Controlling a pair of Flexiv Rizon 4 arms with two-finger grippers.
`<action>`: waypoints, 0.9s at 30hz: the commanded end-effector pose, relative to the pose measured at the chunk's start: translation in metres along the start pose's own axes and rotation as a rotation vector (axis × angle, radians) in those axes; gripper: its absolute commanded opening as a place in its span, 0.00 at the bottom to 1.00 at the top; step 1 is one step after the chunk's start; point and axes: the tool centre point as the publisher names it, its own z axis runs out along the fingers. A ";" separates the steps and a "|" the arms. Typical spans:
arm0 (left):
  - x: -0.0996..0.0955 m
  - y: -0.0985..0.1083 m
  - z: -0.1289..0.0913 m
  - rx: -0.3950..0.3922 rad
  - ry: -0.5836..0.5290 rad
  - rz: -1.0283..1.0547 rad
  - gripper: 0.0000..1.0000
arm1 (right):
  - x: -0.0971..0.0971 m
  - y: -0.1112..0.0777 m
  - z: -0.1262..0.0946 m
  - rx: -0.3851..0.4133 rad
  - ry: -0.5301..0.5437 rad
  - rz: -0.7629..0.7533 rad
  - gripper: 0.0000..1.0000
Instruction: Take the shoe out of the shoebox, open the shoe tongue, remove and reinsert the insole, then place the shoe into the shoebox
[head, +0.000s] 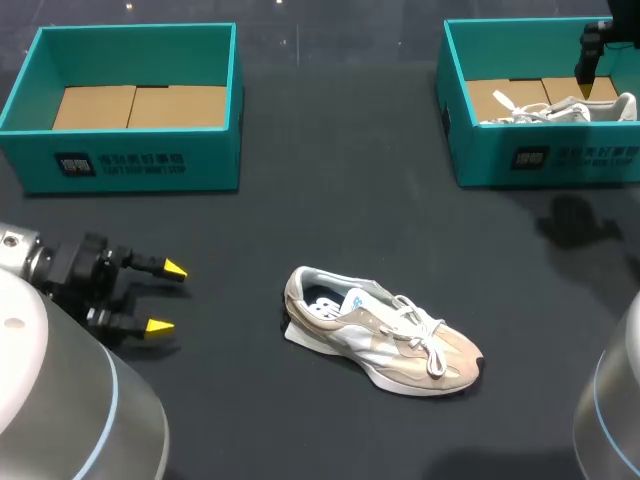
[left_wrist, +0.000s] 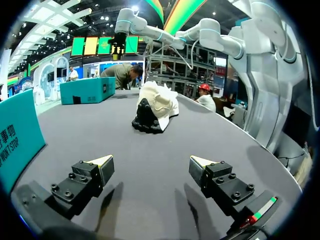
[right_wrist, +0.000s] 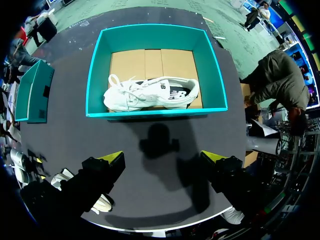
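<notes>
Dark grey matte table (head: 300, 200) carries everything, with a broad bare stretch across its middle. Two open teal cardboard shoeboxes stand at the far side, well apart. The left teal shoebox (head: 130, 160) sits at the far left, showing its brown cardboard floor. The right teal shoebox (head: 480, 165) sits at the far right. In the right wrist view its far wall lies near the table's rounded edge.

A beige and white lace-up shoe (head: 385, 335) stands upright on its sole near the table's middle, toward the near edge. Its heel points to the left side and its toe to the near right, and the laces lie loose over the tongue. It is well apart from both boxes, with bare surface on every side. A white lace-up shoe (head: 560, 110) stands upright on its sole inside the right teal shoebox, along the near wall, with its laces toward the table's middle.

The left hand (head: 168, 298) hovers low over the table at the near left, its yellow-tipped fingers spread wide and grasping nothing. It points toward the beige shoe, which is well ahead of it. The right hand (right_wrist: 162, 157) hangs high near the right teal shoebox. Its fingers are parted and unladen, and the white shoe lies ahead of them.
</notes>
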 end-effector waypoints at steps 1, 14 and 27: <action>0.002 -0.001 0.005 0.000 -0.018 0.003 1.00 | 0.000 0.000 0.000 -0.001 0.000 0.000 1.00; -0.010 -0.012 0.033 -0.006 0.004 0.035 1.00 | 0.000 0.000 0.000 -0.001 0.000 0.000 1.00; -0.019 -0.021 0.071 -0.008 0.107 0.078 1.00 | 0.000 0.000 0.000 -0.001 0.000 0.000 1.00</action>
